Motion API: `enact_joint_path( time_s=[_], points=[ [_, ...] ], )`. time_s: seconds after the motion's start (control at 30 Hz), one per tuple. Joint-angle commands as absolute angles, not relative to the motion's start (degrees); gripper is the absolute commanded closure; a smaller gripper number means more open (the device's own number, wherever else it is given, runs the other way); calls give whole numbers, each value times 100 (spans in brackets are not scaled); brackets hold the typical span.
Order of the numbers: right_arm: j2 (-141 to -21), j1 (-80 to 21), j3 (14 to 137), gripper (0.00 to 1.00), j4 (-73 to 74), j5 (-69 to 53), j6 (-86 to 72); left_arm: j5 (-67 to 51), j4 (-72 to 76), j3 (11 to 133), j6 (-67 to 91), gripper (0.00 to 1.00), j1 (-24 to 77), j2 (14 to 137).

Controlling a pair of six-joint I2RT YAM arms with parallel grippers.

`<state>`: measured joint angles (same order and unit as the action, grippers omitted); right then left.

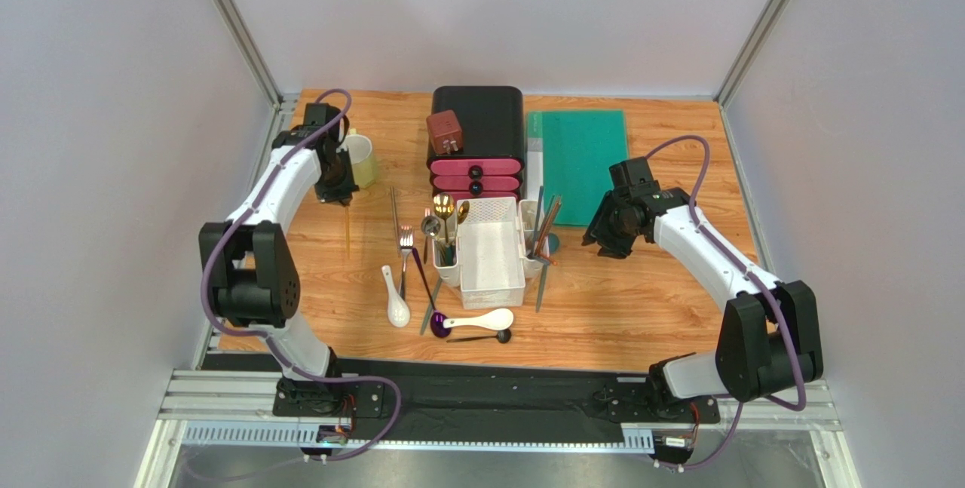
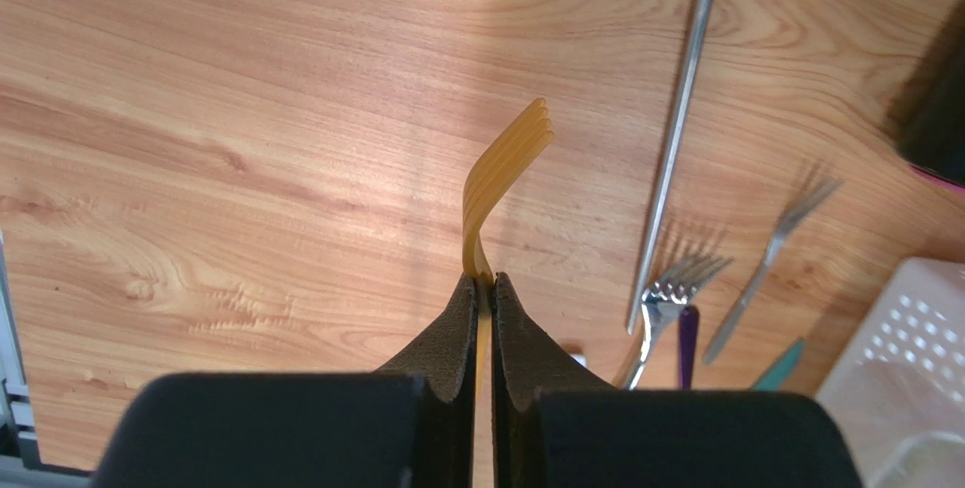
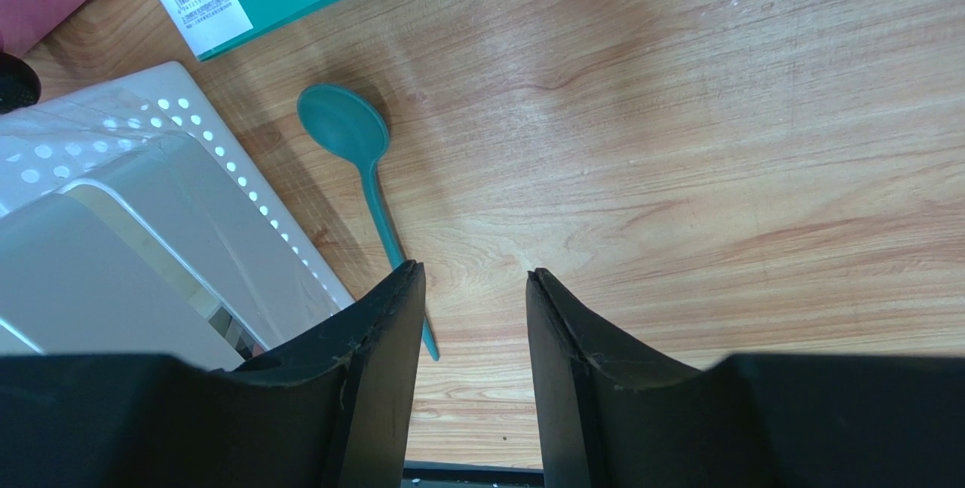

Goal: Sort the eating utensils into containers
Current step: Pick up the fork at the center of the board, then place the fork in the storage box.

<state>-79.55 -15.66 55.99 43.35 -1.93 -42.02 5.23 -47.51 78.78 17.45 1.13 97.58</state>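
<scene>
My left gripper [image 2: 484, 281] is shut on the handle of a yellow fork [image 2: 506, 160], whose tines hang above bare wood. From above, that gripper [image 1: 336, 189] is at the far left beside the mug. Two silver forks [image 2: 671, 282] [image 2: 777, 241] and a metal chopstick [image 2: 676, 137] lie to its right. The white caddy [image 1: 490, 253] stands mid-table with a gold spoon [image 1: 444, 210] in a side bin. White ceramic spoons [image 1: 395, 305] [image 1: 481, 319], a purple spoon [image 1: 436, 318] and a black spoon [image 1: 485, 336] lie in front of it. My right gripper [image 3: 476, 275] is open and holds nothing; a teal spoon [image 3: 357, 149] lies beside the caddy wall [image 3: 215, 188].
A black-and-pink drawer box [image 1: 477, 137] stands behind the caddy, with a small brown box [image 1: 445, 131] on it. A teal board [image 1: 580, 162] lies at the back right. A pale yellow mug [image 1: 361, 160] stands at the back left. Chopsticks [image 1: 546, 235] lean at the caddy's right side.
</scene>
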Motion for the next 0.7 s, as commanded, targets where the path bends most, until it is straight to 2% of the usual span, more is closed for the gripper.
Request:
enact_joint_path(
  time_s=[0.0,0.13,0.23,0.47,0.67],
  points=[
    [-8007,-1547,5836,57,4122,-237,-4263,124,-4930,7857,1670,100,70,9115],
    [-8007,-1556,5853,57,4122,-229,-4263,-201,-4843,7761,1775,100,70,8457],
    [-8007,-1547,5862,57,4113,-220,-4289,-886,-4413,7445,2021,100,70,7710],
    [-8042,-1564,5897,57,4052,-229,-4324,-1985,-3095,6742,3381,100,97,6110],
    [-8112,-1600,6003,58,4052,-255,-4315,-2828,-2245,7267,4164,100,176,6547]
  ],
)
